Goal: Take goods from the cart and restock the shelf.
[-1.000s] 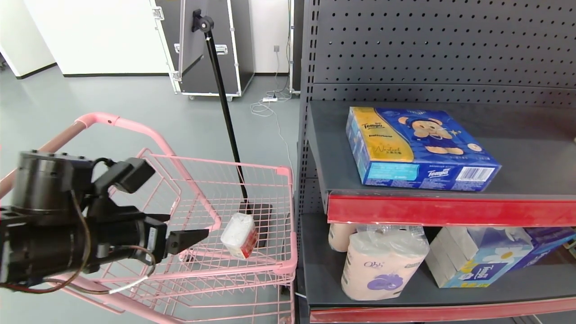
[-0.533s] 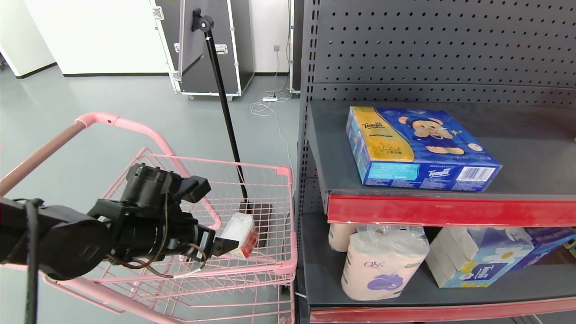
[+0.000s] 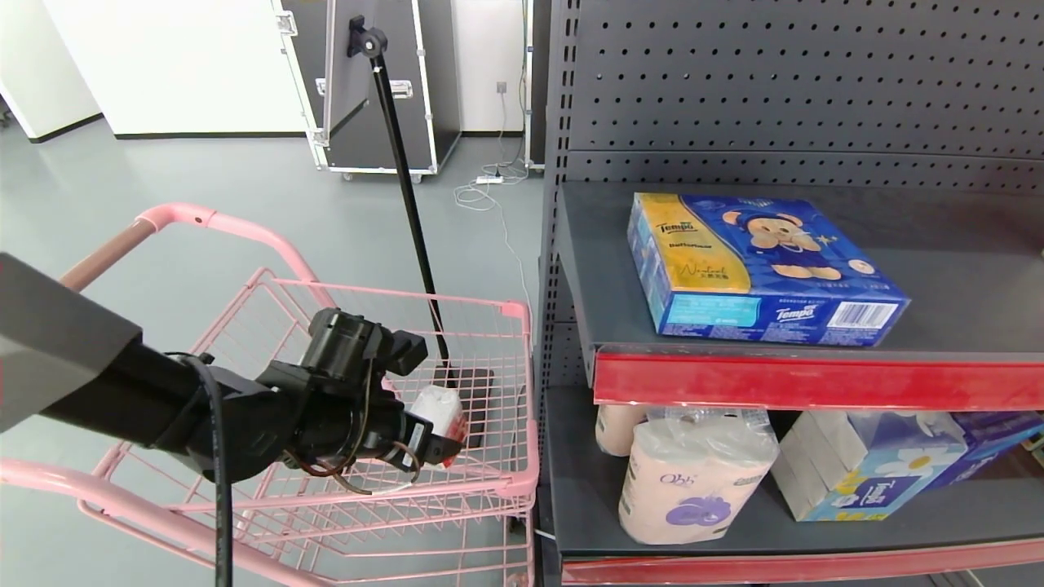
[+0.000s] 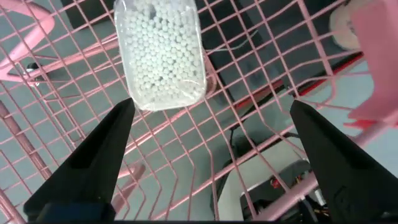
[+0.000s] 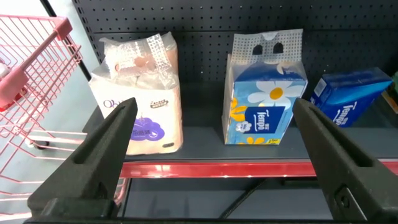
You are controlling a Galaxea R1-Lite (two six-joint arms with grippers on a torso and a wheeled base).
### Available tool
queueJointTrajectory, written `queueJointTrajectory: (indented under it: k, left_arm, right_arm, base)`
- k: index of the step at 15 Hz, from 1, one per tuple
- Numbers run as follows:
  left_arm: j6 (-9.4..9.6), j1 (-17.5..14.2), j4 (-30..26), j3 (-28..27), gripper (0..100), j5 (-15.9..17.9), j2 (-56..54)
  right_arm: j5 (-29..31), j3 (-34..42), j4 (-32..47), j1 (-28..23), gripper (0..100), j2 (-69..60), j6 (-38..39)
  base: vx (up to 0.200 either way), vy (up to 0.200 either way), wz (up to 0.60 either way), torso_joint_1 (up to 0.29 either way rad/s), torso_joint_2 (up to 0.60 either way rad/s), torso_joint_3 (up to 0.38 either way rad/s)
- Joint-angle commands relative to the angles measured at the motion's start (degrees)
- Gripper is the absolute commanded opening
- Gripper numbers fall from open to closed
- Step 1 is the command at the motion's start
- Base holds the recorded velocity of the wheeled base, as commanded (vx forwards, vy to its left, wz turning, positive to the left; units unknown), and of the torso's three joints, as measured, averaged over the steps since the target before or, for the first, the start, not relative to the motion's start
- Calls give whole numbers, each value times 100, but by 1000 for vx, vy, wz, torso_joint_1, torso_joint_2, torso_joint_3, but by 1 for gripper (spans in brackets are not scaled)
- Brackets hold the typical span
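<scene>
The packet of white beads [image 3: 439, 408] lies in the pink cart [image 3: 440, 306], just ahead of the left end effector [image 3: 447, 450], which is lowered inside the basket. From the left wrist view, the packet sits beyond the fingertips, nearer one finger than the other and not between them. This end effector is released, its jaws wide apart.

We judge the step in hand to be the approach to the pick. The next move calls for advancing and centring until the fingers straddle the packet, then clenching clear of the wire mesh.

The right end effector [image 5: 211, 155], likewise released, faces the lower shelf [image 5: 205, 152], with a toilet-roll pack [image 5: 140, 93] and a tissue pack [image 5: 267, 102] ahead of it. The upper shelf [image 3: 603, 277] carries a blue tissue box [image 3: 758, 269].
</scene>
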State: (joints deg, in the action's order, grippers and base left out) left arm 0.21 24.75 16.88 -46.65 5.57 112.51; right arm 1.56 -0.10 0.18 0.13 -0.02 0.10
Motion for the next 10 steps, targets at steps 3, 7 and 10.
queueJointTrajectory:
  k: [3,7,10]
  left_arm:
    - [-3,-5,-1,-406,100,-249,597]
    - [-38,-14,-1,-907,100,-381,1080]
    - [-38,-14,-1,-1083,100,-381,1265]
  right_arm:
    - [2,1,-1,4,100,2,-1]
    - [2,1,-1,4,100,2,-1]
    - [2,1,-1,4,100,2,-1]
  base:
    - [0,0,0,0,0,0]
    - [0,0,0,0,0,0]
    - [0,0,0,0,0,0]
